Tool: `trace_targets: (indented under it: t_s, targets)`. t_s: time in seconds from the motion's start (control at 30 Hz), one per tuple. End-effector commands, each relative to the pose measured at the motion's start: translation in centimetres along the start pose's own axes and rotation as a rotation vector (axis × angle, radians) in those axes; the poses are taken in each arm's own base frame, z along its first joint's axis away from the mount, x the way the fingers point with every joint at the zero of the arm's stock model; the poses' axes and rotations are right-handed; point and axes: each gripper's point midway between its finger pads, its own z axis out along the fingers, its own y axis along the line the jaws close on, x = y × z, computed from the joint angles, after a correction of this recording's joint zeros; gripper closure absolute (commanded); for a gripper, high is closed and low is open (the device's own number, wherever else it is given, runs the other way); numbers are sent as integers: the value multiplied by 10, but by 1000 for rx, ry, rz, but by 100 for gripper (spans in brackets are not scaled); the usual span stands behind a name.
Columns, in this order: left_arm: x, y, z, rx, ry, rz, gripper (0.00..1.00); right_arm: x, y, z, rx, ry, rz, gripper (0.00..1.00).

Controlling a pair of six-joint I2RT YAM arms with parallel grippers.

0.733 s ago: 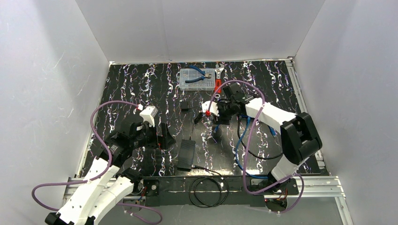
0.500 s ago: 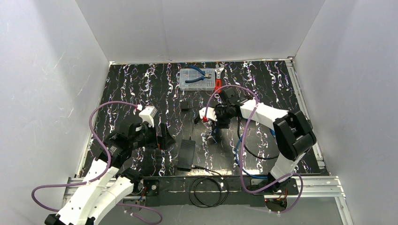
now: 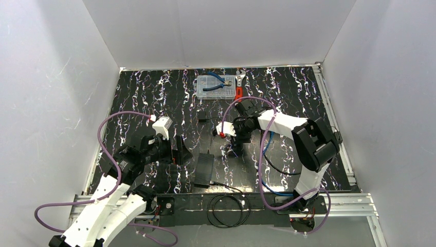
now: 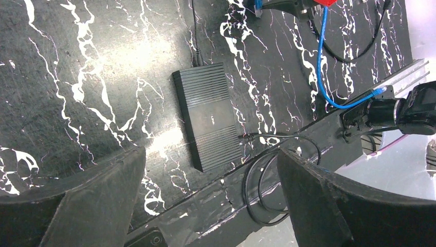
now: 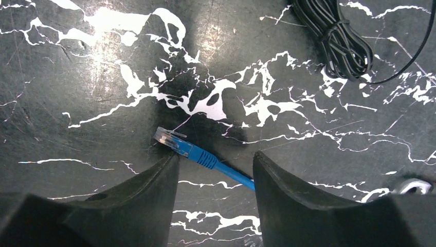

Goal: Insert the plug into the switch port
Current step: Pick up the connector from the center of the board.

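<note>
Bright, even light from overhead — the white walls (image 3: 216,31) glow. Glare pools on the glossy table (image 5: 77,77) just ahead of the right gripper (image 5: 215,156), whose near fingers (image 5: 133,206) blur into dark masses — a softer sheen lies ahead of the left gripper (image 4: 210,153).

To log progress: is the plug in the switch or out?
Out: plug lies on the table by the right claw, apart from the switch.
</note>
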Motion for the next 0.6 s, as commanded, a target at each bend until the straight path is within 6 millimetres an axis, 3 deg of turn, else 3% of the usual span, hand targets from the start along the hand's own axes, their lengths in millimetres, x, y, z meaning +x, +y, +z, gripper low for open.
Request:
trace_targets:
  t_s: [0.0,0.4,0.57]
  targets:
    - [3,0,0,9,5,2,0,9,15,11,-84,47,8,42]
    - [4,1,1,6,10,-1,1,5,30,12,-191,71,31,64]
    - [4,1,2,5,11,-1,0,4,34,12,-222,82,37,78]
